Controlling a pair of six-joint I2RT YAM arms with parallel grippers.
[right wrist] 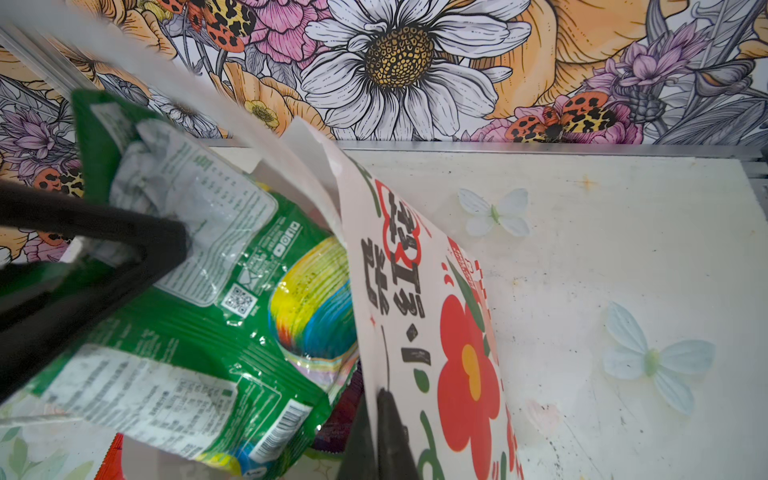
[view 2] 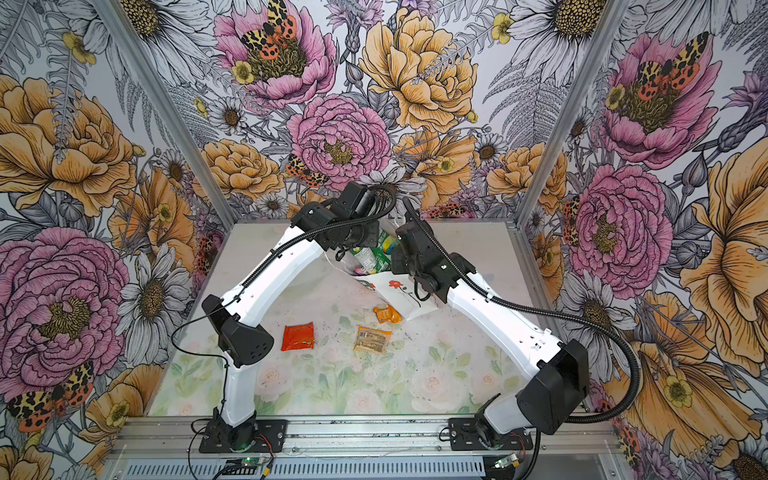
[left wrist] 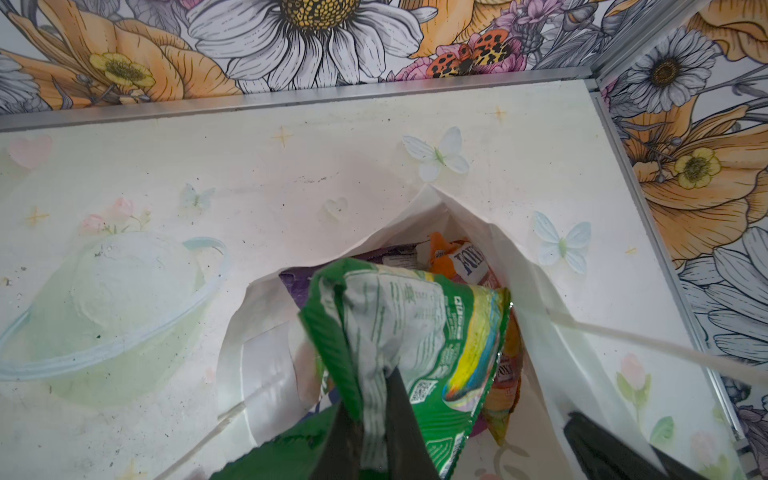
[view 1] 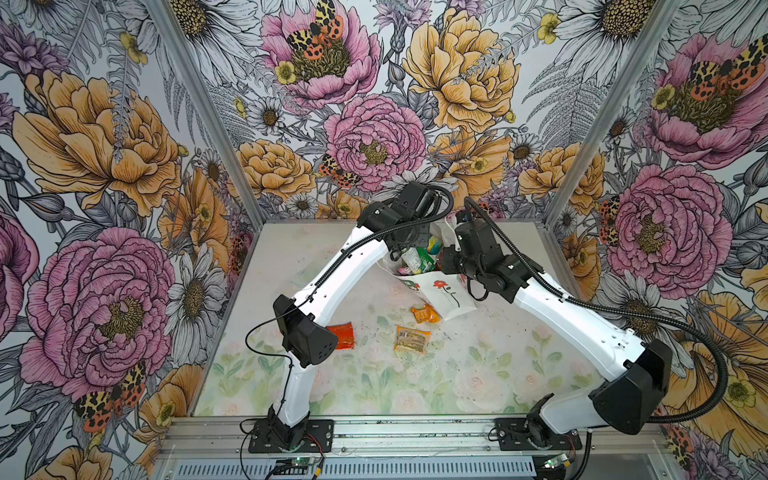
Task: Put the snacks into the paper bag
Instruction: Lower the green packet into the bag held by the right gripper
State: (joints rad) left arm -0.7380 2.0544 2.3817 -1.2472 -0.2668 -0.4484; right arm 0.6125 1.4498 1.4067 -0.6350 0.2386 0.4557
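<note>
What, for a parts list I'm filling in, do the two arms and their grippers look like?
Both the left arm and right arm have glossy white links with black angular joint housings. A ribbed black cable conduit runs along each; the left also carries a thin black wire. The left gripper and right gripper have plain black tapering fingers.
</note>
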